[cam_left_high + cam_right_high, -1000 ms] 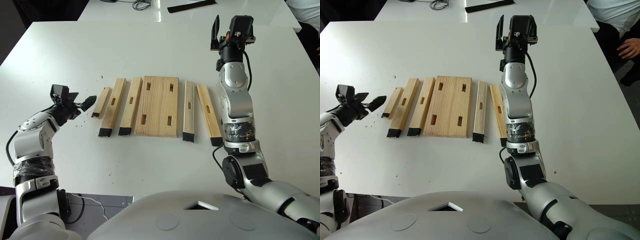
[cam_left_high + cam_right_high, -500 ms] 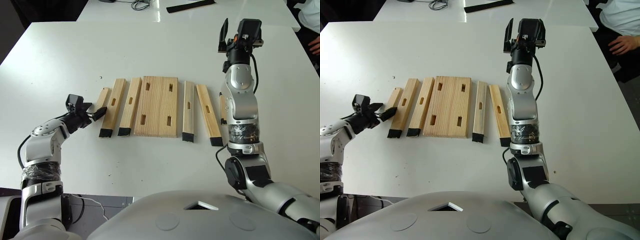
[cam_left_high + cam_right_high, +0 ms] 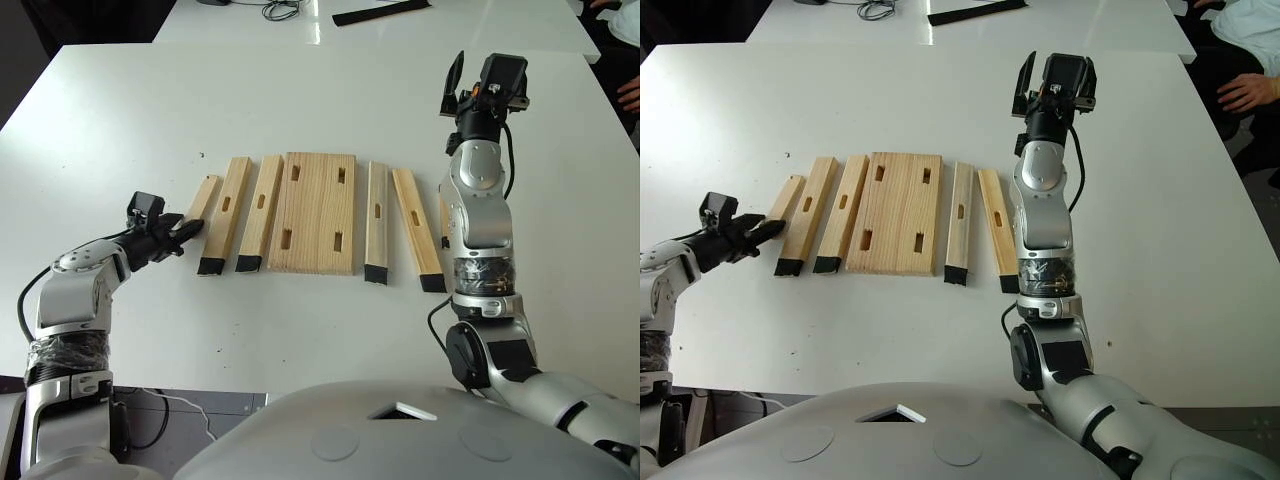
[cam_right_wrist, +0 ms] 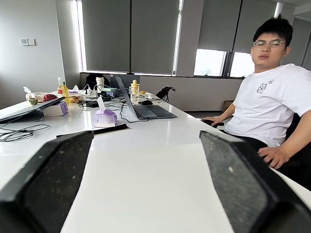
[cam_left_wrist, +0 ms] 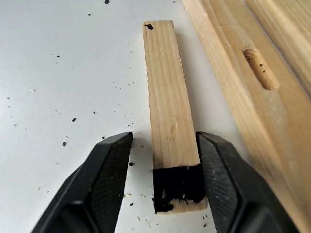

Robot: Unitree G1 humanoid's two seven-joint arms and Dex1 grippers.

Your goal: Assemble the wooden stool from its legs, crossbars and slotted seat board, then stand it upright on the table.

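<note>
Though unassembled, one seat board (image 3: 315,212), four legs (image 3: 225,212), two crossbars (image 3: 203,203)

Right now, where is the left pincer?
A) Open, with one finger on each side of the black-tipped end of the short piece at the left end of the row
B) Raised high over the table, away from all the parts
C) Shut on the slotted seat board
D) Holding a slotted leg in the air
A: the left wrist view shows the left pincer open and straddling the black-tipped end of the short piece, which lies flat on the table.
</note>
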